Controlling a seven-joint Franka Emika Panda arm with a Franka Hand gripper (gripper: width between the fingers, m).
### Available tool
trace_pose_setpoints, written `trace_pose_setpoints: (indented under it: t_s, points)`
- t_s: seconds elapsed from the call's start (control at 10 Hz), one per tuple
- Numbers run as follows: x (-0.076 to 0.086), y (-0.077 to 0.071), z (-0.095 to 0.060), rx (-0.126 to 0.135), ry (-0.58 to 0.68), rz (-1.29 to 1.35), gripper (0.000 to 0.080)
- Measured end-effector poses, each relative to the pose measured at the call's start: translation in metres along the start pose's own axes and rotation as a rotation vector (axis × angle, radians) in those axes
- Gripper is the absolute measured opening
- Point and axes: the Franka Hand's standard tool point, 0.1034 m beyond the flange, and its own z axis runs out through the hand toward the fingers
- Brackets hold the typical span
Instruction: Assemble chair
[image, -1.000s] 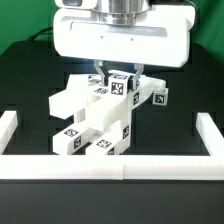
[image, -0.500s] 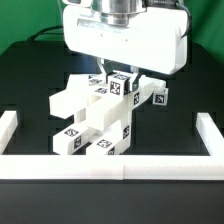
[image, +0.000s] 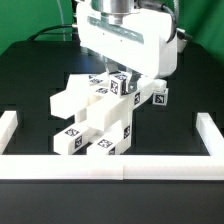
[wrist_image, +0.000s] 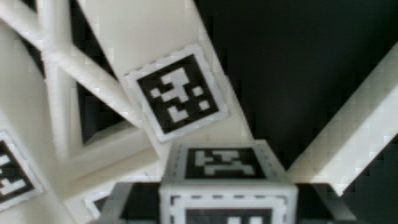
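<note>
**A:** What sits nearest the camera?

**B:** A low white wall (image: 110, 167) runs along the front edge of the black table (image: 30, 95) and turns back at both sides.

**A:** And the chair?

**B:** The chair (image: 92, 125) stands just behind that wall, about mid-table. It is only partly built: chunky white bars and blocks joined in a stepped stack, with black-and-white tags on their faces. Its lowest blocks lie near the front wall, and it rises toward the back.

**A:** Where is the gripper?

**B:** The gripper (image: 121, 78) is over the chair's highest, rearmost part. Its broad white body is upright, turned so that it looks slanted in the exterior view.

**A:** Is it holding anything?

**B:** Yes. The jaws stand only a little apart, clamped on a tagged block (image: 121, 87) at the top of the chair. The wrist view shows that block (wrist_image: 222, 170) close up, with grey fingers (wrist_image: 135, 203) on either side.

**A:** Anything farther back?

**B:** A small tagged block (image: 160, 97) lies just beside the chair on the exterior view's right. I cannot tell whether it is joined on.
</note>
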Motion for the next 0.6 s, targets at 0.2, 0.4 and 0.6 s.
trace_pose_setpoints:
  t_s: [0.2, 0.4, 0.6]
  points:
    - [-0.0012, -0.0009, 0.0000, 0.004, -0.005, 0.145, 0.0287]
    - [-0.0019, -0.0015, -0.0001, 0.005, -0.008, 0.249, 0.0287]
    - [-0.0031, -0.0024, -0.0001, 0.009, -0.014, 0.351, 0.0287]
